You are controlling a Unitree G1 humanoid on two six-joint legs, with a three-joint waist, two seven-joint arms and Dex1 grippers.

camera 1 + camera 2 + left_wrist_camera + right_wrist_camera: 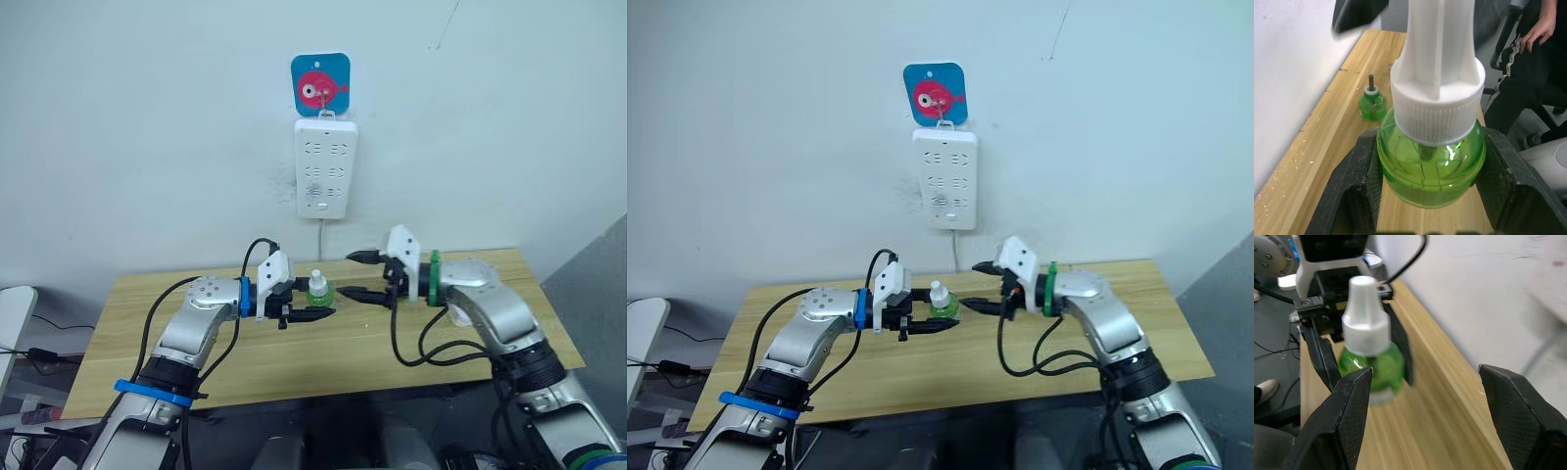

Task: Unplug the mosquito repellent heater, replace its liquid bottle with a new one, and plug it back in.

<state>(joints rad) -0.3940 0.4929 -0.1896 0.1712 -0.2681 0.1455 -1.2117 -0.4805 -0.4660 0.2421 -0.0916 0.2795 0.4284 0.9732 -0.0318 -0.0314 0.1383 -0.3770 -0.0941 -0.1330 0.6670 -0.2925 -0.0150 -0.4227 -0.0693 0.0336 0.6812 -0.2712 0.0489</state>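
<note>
1. Left eye view: I see the left gripper [312, 311] above the wooden table [294, 357], its two black fingers clamped on a green liquid bottle [318, 289] with a white cap.
2. The bottle stands upright between those fingers, cap on top.
3. The right gripper [364, 276] is just beside this bottle, on the other side, its fingers spread apart and holding nothing.
4. In the right wrist view the bottle [1369, 355] sits ahead of the open fingers, not touching them.
5. In the left wrist view a second green bottle [1373, 104] with a bare wick stands on the table near the wall.
6. A white power strip [325, 168] hangs on the wall above the table.
7. I cannot see the heater unit itself.
</note>
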